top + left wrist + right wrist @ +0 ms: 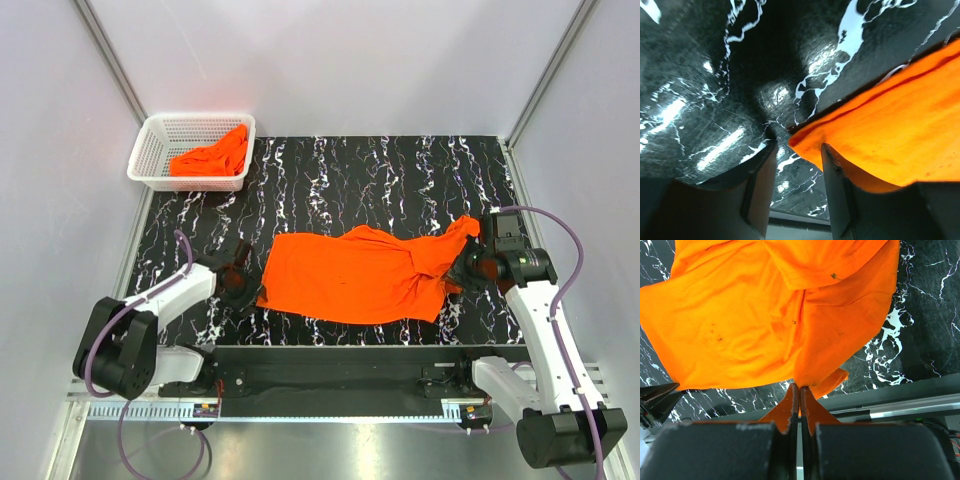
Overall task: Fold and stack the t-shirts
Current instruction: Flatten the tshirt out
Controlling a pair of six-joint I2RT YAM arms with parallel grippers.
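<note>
On our right gripper point(800, 387) the jaws are clamped on the bunched edge of the t-shirt point(350, 275) — we judge, to pull it straight for folding. On the left gripper point(799, 150) the jaws stand apart around the opposite corner, ready to pinch. Only the left arm reaches low over the table point(350, 170) — 1 more, the second t-shirt point(212, 158), sits in the basket point(148, 152).

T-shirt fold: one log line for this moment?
right gripper: shut on t-shirt | left gripper: open at its corner | second t-shirt: in basket
</note>
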